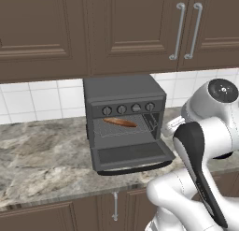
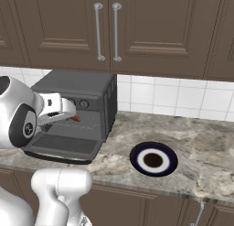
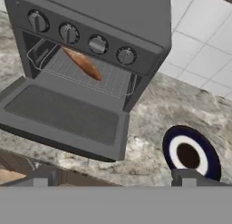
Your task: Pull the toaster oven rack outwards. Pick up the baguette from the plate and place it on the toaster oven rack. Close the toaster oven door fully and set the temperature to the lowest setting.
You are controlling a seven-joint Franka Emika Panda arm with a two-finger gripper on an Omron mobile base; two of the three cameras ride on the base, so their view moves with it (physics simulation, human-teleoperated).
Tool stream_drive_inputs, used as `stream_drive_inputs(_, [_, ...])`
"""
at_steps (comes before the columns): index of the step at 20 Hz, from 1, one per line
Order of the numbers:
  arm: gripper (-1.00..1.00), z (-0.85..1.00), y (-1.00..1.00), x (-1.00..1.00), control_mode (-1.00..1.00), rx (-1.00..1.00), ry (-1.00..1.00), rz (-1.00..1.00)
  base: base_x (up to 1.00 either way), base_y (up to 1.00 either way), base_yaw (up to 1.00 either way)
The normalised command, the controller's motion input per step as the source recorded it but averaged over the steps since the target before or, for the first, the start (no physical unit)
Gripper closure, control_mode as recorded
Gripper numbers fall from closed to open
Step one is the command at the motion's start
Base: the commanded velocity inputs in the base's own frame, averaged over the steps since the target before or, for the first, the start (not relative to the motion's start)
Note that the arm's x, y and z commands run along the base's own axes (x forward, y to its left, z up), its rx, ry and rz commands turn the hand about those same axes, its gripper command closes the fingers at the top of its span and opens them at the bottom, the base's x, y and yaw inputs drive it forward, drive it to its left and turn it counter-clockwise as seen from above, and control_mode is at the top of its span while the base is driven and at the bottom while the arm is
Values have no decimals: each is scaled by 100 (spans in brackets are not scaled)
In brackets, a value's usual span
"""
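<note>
Pincer (image 3: 113,178) agape — baguette (image 1: 120,122) on rack (image 1: 122,127), door (image 1: 132,155) down

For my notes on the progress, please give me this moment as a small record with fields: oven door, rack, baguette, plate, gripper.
toaster oven door: open, folded down flat
toaster oven rack: in the cavity of the toaster oven
baguette: lying on the rack
plate: on the counter, to the right of the oven, nothing on it
gripper: open, holding nothing, away from the oven

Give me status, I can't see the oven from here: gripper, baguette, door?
Gripper open, empty. Baguette on rack; plate bare. Door down, nothing blocking it.
</note>
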Motion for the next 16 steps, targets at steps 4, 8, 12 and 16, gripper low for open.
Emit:
stream_drive_inputs(4, [-100,-43,-28,-1,-100,3,5,1,0,0,0])
stream_drive_inputs(8, [-100,-51,-37,0,-100,26,0,0,0,0,0])
stream_drive_inputs(12, [-100,-52,-24,0,-100,33,-8,1,0,0,0])
stream_drive_inputs(16, [-100,-17,-30,0,-100,25,-1,0,0,0,0])
